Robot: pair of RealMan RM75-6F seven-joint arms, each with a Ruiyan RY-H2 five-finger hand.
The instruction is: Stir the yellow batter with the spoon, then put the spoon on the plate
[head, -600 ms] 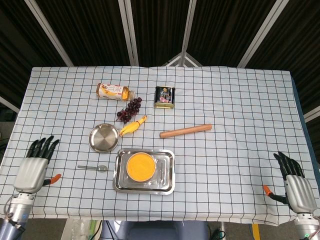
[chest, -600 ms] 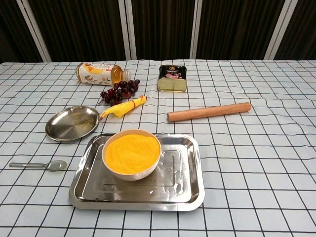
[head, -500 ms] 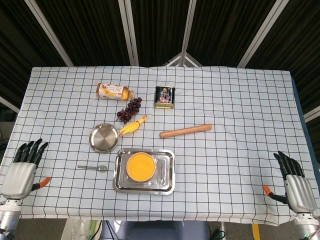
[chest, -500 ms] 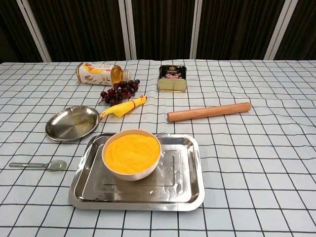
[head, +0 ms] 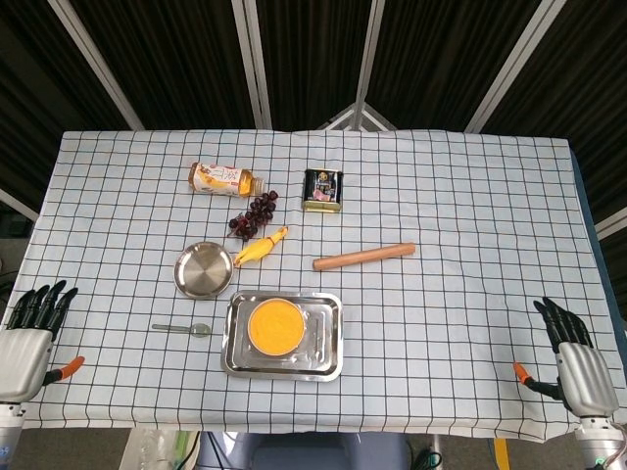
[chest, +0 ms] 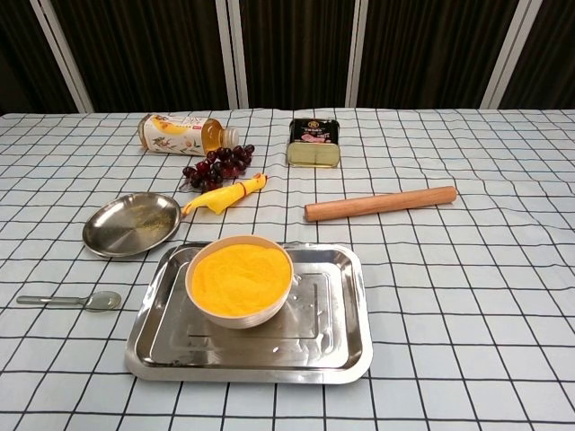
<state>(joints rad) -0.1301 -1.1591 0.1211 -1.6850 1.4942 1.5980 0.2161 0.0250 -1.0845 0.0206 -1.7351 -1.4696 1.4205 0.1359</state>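
Note:
A white bowl of yellow batter (head: 274,326) (chest: 240,278) stands in the left half of a steel tray (head: 328,345) (chest: 334,330). The spoon (head: 183,329) (chest: 74,301) lies flat on the cloth left of the tray, bowl end toward it. A round steel plate (head: 204,269) (chest: 130,223) sits just behind the spoon. My left hand (head: 26,337) hangs at the table's front left corner, fingers spread, holding nothing. My right hand (head: 575,358) is at the front right corner, also spread and empty. Neither hand shows in the chest view.
A wooden rolling pin (head: 363,257) (chest: 380,203) lies right of the plate. Behind the plate are a yellow rubber chicken (head: 261,248) (chest: 225,197), dark grapes (head: 253,217) (chest: 216,166), a lying bottle (head: 221,179) (chest: 182,134) and a tin (head: 322,190) (chest: 314,142).
My left hand has drawn back toward the front left corner, away from the spoon. The right hand and all objects have stayed put.

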